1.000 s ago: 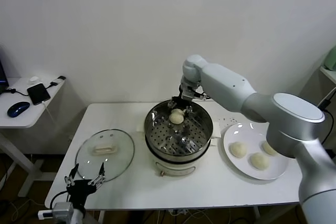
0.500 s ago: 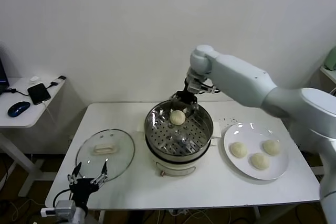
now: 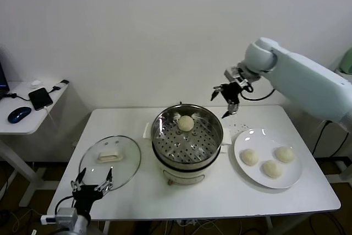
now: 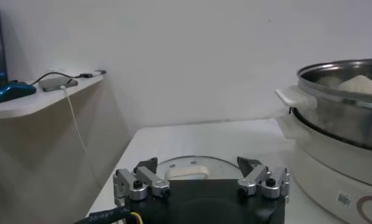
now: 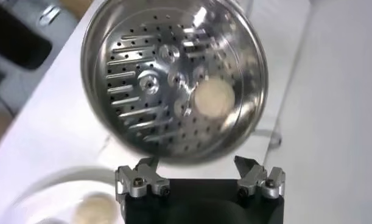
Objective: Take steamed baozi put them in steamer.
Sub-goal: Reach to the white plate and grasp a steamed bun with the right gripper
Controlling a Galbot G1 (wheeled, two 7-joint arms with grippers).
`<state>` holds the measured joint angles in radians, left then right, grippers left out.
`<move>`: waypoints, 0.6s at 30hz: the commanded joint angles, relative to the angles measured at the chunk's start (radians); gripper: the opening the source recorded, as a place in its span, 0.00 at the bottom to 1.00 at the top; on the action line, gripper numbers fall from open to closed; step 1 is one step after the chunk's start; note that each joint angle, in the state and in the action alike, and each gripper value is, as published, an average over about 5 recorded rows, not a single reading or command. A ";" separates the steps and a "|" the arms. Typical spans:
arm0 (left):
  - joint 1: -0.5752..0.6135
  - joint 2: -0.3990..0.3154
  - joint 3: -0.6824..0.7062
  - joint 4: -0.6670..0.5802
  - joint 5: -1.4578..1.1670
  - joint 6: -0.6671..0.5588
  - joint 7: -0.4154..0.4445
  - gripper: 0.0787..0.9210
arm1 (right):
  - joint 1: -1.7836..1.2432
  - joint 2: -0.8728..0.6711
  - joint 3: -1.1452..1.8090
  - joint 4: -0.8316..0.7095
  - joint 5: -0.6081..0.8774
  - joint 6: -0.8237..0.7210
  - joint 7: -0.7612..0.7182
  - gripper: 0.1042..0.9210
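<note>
One pale cream baozi in the steamer [image 3: 186, 123], round and smooth with a soft dough-like surface, sits on the perforated metal tray toward the back of the pot. The steamer [image 3: 187, 160] is a shiny stainless-steel pot on a white base, standing mid-bench. Three more baozi on the plate [image 3: 268, 160], alike in colour and shape, lie grouped on a flat white plate [image 3: 245, 177] just right of the steamer. A round glass lid [image 3: 110, 160] with a cream handle lies flat on the white bench [image 3: 220, 199] to the steamer's left. The right tool [image 3: 226, 99] hangs in the air above the bench, between steamer and plate, its fingers spread apart and holding nothing. The left tool [image 3: 91, 187] sits low at the bench's front-left edge, fingers also apart and empty.
</note>
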<state>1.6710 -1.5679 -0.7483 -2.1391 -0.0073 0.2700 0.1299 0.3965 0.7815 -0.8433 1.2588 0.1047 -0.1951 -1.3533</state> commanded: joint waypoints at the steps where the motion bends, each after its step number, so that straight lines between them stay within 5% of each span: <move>1: 0.010 0.002 -0.002 -0.004 -0.017 0.002 0.010 0.88 | -0.116 -0.239 0.107 0.116 -0.046 -0.230 -0.048 0.88; 8: 0.020 0.000 -0.003 -0.006 -0.011 0.001 0.013 0.88 | -0.461 -0.202 0.354 0.091 -0.285 -0.139 -0.026 0.88; 18: 0.026 -0.006 0.001 0.009 0.000 0.000 0.014 0.88 | -0.597 -0.085 0.406 -0.005 -0.388 -0.058 0.000 0.88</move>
<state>1.6941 -1.5717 -0.7476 -2.1357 -0.0104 0.2710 0.1404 -0.0196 0.6632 -0.5454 1.2947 -0.1579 -0.2768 -1.3673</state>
